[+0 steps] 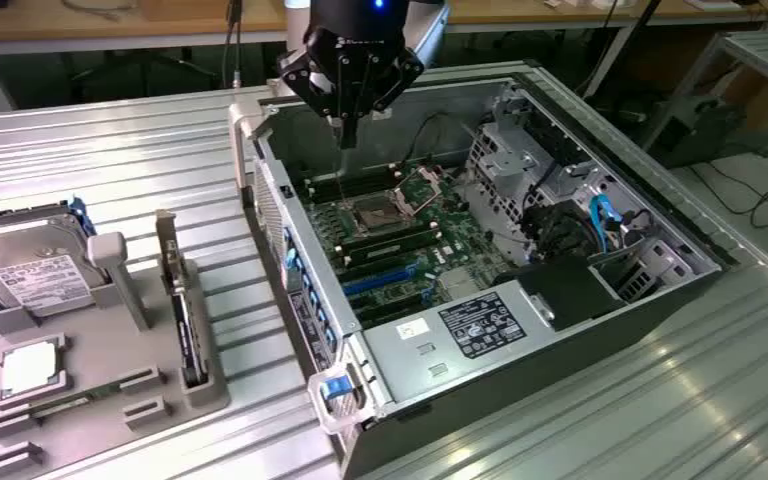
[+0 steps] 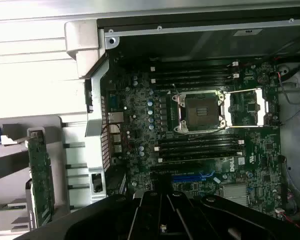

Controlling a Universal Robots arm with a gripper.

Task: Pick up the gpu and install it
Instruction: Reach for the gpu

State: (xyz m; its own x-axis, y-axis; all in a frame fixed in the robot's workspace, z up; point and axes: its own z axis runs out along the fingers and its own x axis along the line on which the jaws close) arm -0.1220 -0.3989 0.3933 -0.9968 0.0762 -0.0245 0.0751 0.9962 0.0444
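Nearest in the exterior view, a grey holder (image 1: 104, 400) sits on the ribbed metal counter (image 1: 131, 150), at about eight o'clock from the open computer case (image 1: 518, 400). The gpu (image 1: 187, 330) stands on edge in a slot of that holder, silver bracket at its far end, untouched. A hard drive (image 1: 31, 270) rests at its nine o'clock. Farther back, the gripper (image 1: 347, 140) hangs over the motherboard (image 1: 458, 240), well apart from the gpu, its fingers clenched together on nothing.
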